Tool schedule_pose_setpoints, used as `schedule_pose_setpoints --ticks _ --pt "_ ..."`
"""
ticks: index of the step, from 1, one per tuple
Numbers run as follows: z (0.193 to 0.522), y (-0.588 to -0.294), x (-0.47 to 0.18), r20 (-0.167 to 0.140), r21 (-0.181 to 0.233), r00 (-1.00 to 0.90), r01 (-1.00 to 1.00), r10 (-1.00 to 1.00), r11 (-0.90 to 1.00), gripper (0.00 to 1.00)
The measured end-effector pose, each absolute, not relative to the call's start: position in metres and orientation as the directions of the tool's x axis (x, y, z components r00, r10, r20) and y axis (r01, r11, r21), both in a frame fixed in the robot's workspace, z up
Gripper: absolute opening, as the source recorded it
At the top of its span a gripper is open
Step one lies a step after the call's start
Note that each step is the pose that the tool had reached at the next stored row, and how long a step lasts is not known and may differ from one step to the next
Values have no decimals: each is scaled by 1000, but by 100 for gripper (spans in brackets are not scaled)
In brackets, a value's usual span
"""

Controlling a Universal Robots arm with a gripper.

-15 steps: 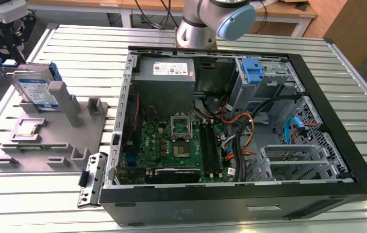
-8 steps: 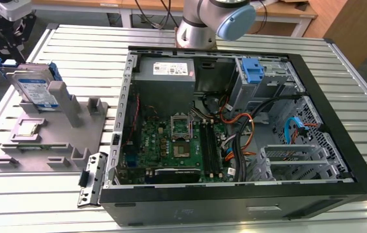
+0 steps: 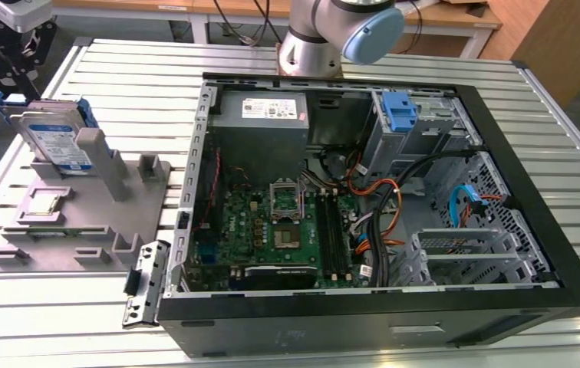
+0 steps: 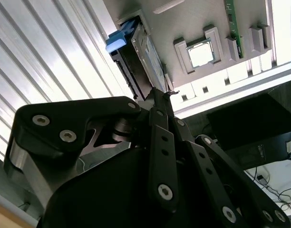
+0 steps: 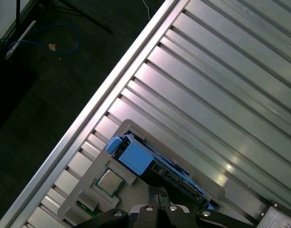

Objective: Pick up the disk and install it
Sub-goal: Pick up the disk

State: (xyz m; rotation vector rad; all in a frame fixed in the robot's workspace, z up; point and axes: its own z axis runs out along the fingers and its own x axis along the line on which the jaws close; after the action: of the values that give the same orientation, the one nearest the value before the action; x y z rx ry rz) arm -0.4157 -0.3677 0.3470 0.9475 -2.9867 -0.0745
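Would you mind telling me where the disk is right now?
The disk stands on edge in the grey fixture at the exterior view's left, beside the open computer case.

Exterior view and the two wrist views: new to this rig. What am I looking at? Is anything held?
The exterior view comes from a separate camera and shows a slatted metal table. The grey column at the top is the robot arm. An open computer case lies on the table; on the exterior view's left a grey fixture holds the disk standing on edge. Both wrist views come from cameras on that arm, looking past its gripper at the disk. The jaws look closed and hold nothing.
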Motion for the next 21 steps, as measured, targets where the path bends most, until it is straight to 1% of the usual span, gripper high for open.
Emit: schedule_pose_setpoints --ticks 9,21 --pt "347 -368 -416 -7 48 -816 -578 -578 815 10" --pt "347 -368 -416 -8 47 -776 -630 -630 775 10"
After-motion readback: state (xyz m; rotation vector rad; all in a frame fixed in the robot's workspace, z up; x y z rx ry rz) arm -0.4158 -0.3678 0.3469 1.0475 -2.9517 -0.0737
